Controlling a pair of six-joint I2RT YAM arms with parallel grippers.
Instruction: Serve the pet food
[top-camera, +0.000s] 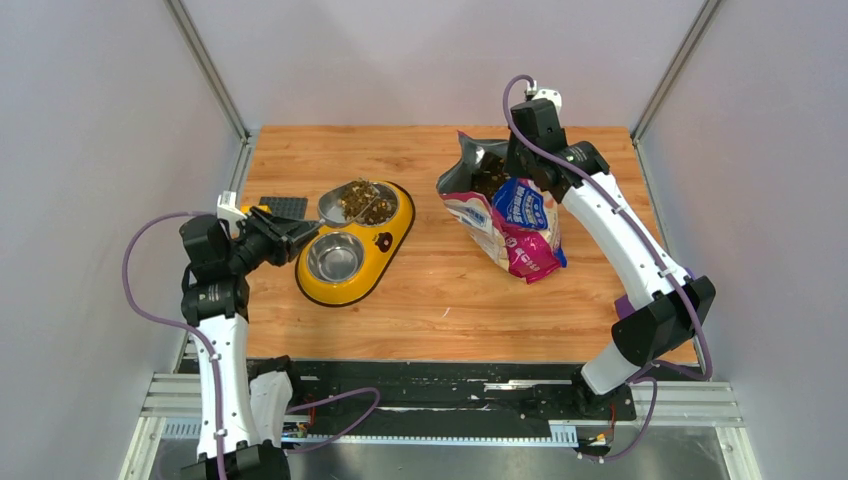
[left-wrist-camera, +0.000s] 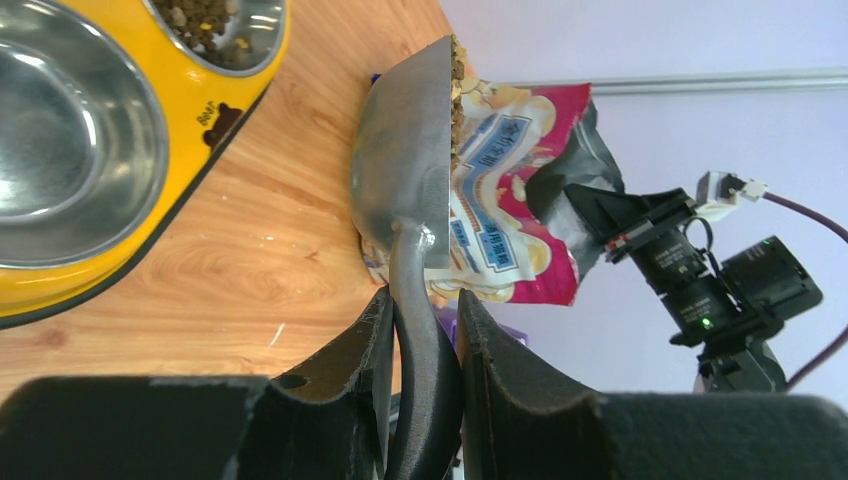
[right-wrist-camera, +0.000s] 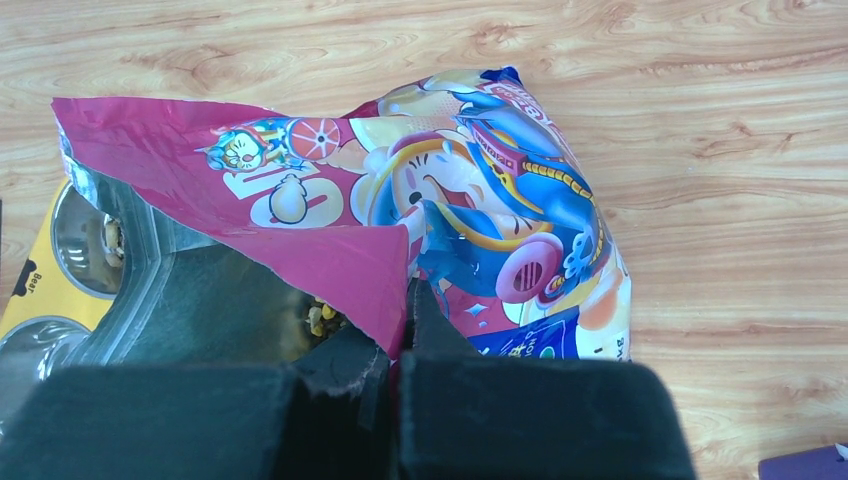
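Observation:
The pink-and-blue pet food bag (top-camera: 515, 222) stands open on the wooden table, right of centre. My right gripper (top-camera: 508, 165) is shut on its pink top rim (right-wrist-camera: 330, 255) and holds the mouth open; kibble (right-wrist-camera: 322, 318) shows inside. My left gripper (top-camera: 292, 236) sits beside the yellow feeder's left edge and is shut on the handle of the grey scoop (left-wrist-camera: 405, 170). The scoop lies on its side in the left wrist view, with some kibble (left-wrist-camera: 460, 90) at its rim. The feeder's far bowl (top-camera: 362, 202) holds kibble; the near bowl (top-camera: 335, 257) is empty.
The yellow double-bowl feeder (top-camera: 385, 240) lies at an angle left of centre, also in the left wrist view (left-wrist-camera: 215, 110). A dark textured pad (top-camera: 283, 207) lies behind the left gripper. White walls close in the table's left, right and far sides.

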